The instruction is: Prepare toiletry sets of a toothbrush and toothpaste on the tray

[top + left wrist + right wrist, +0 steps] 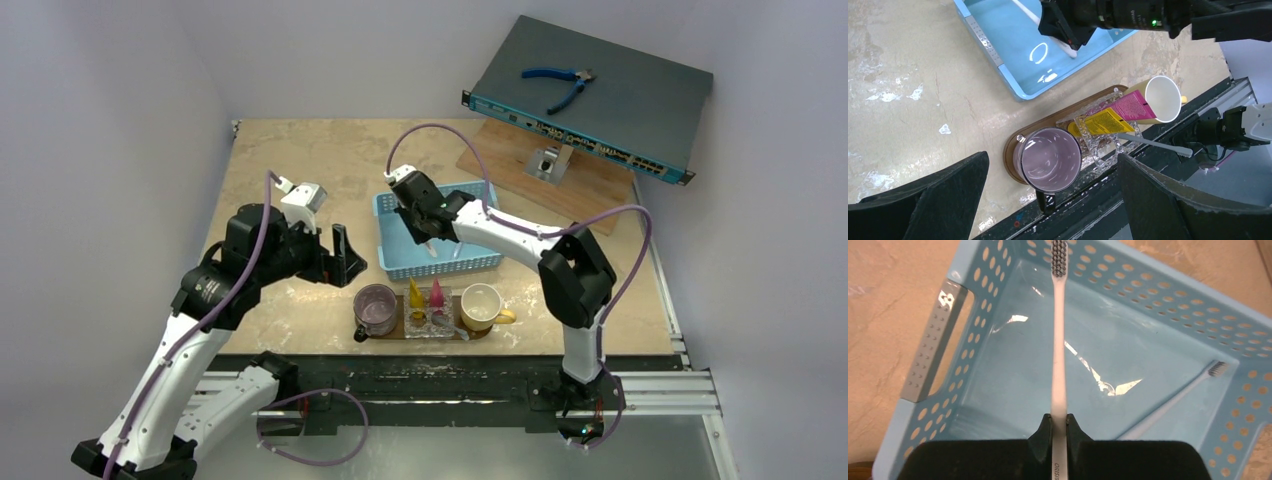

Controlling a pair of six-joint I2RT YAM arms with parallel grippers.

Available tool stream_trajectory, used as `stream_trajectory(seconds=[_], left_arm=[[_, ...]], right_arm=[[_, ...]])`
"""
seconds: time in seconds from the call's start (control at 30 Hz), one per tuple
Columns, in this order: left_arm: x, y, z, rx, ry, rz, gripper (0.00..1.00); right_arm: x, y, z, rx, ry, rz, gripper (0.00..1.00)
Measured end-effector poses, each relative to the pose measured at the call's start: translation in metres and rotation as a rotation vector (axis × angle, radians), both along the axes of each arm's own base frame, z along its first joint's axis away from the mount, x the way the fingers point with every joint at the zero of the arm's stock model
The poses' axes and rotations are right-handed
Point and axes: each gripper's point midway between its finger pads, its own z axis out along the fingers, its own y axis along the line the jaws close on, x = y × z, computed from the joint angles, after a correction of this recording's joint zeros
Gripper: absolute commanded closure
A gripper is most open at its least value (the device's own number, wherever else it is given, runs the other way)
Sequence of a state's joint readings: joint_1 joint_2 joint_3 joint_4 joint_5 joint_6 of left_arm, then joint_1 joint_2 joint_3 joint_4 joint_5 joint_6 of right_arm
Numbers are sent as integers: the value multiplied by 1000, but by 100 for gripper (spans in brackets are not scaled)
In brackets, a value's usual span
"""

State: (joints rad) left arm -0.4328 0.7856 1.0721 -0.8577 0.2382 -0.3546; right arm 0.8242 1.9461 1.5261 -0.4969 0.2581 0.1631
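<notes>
My right gripper [1059, 421] is shut on the handle of a white toothbrush [1059, 340], held bristles-forward over the blue basket [938, 345]. A second pale toothbrush [1178, 397] lies in the basket's right corner. The dark-brown oval tray [1009, 152] near the table's front edge carries a purple cup [1049, 159], a cream cup [1162, 99] and a clear holder [1098, 147]. A yellow tube [1103, 121], a pink tube [1130, 106] and a grey toothbrush [1153, 144] stand in that holder. Above the purple cup my left gripper [1052, 156] hovers wide open, holding nothing.
The blue basket [437, 232] sits just behind the tray [497, 329]. At the back right a lighter wooden board [560, 190] carries a tilted grey device [600, 100] with blue pliers [560, 85] on top. White walls close in on both sides.
</notes>
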Motion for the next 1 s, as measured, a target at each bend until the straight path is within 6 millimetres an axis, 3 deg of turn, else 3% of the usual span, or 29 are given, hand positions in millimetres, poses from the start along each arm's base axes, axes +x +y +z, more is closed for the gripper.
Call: stream_trajectory(seconds=[0.3,0.5,0.7,1.0], left_arm=[[1,-1,-1,2,6,-1,0],[3,-4,7,-10,1,-13,0],[3,-11,27,-43,-28,-42,0],[-7,-22,57,-110,-68,-122,0]], right_arm=[[1,-1,58,66,-79,8,100],[-8,-10,111,132,-140,13,100],[-29,-13,162,238,-162,68,100],[-75,-14,205,381,-124,206,100]])
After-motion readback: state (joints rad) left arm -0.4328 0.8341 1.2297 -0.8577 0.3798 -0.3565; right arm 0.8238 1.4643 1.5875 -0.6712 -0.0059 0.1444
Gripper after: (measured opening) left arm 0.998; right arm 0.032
